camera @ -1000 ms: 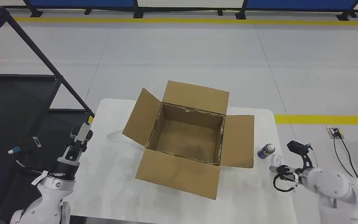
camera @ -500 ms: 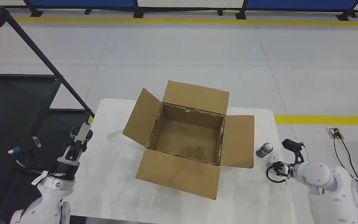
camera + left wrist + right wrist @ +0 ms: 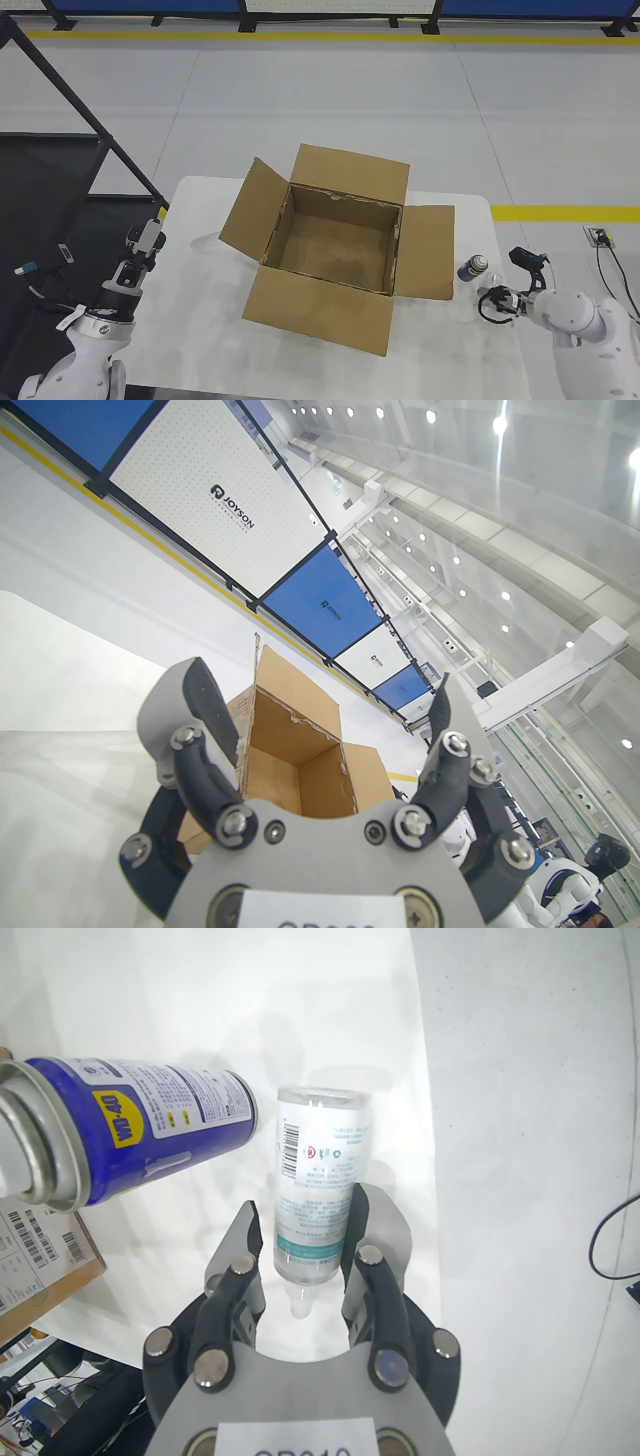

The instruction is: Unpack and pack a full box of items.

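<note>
An open cardboard box (image 3: 318,308) stands mid-table with its flaps spread; its inside looks bare. To its right stands a blue spray can (image 3: 474,267), seen close in the right wrist view (image 3: 150,1128). A clear labelled bottle (image 3: 315,1188) lies beside the can, between the fingers of my right gripper (image 3: 305,1223). The gripper is open: one finger (image 3: 358,1213) touches the bottle and a small gap shows at the other. From above, this gripper (image 3: 492,302) sits near the table's right edge. My left gripper (image 3: 320,680) is open and holds nothing, at the table's left edge (image 3: 147,240), facing the box (image 3: 295,720).
The white table (image 3: 200,300) has free room left of and in front of the box. A box corner with barcode labels (image 3: 45,1248) lies near the can. A black frame (image 3: 90,120) stands off the left side, and a cable (image 3: 605,262) lies on the floor at right.
My right gripper has moved slightly left toward the can and opened around the clear bottle. The left arm has kept still.
</note>
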### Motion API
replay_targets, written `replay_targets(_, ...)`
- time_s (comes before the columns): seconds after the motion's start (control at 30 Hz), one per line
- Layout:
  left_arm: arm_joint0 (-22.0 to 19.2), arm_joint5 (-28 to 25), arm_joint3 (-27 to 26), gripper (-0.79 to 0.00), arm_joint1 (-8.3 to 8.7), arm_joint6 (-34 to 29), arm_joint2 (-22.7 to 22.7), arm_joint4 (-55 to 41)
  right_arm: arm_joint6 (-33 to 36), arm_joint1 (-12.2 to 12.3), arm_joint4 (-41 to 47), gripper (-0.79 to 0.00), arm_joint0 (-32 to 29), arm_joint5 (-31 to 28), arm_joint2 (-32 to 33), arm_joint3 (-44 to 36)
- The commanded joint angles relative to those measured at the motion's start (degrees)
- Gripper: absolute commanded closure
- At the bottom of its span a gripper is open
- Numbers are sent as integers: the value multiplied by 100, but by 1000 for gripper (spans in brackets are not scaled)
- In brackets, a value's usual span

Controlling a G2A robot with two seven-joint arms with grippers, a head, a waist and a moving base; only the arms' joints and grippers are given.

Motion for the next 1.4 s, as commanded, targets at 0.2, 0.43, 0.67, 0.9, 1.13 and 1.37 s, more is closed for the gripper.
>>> replay_targets(0.2, 0, 0, 0, -785, 0, 0, 0, 0, -14, 51, 113, -659, -319, 144, 74, -514)
replay_targets(0.43, 0, 0, 0, -785, 0, 0, 0, 0, -833, 45, 518, -785, -622, 656, 351, -1164)
replay_targets(0.67, 174, -167, 152, -785, 56, -76, -172, 183, -2243, -56, 1435, -785, -1308, 1175, 680, -2446)
replay_targets(0.9, 494, -768, 460, -785, 202, -1319, -267, 864, -2977, -110, 1983, -785, -1714, 703, 640, -3278)
replay_targets(1.13, 437, -648, 892, -785, 311, -2740, 179, 970, -3190, -115, 2440, -785, -1794, 32, 596, -3642)
replay_targets(1.37, 437, -648, 892, -785, 311, -2740, 179, 970, -3190, -115, 2440, -785, -1794, 32, 596, -3642)
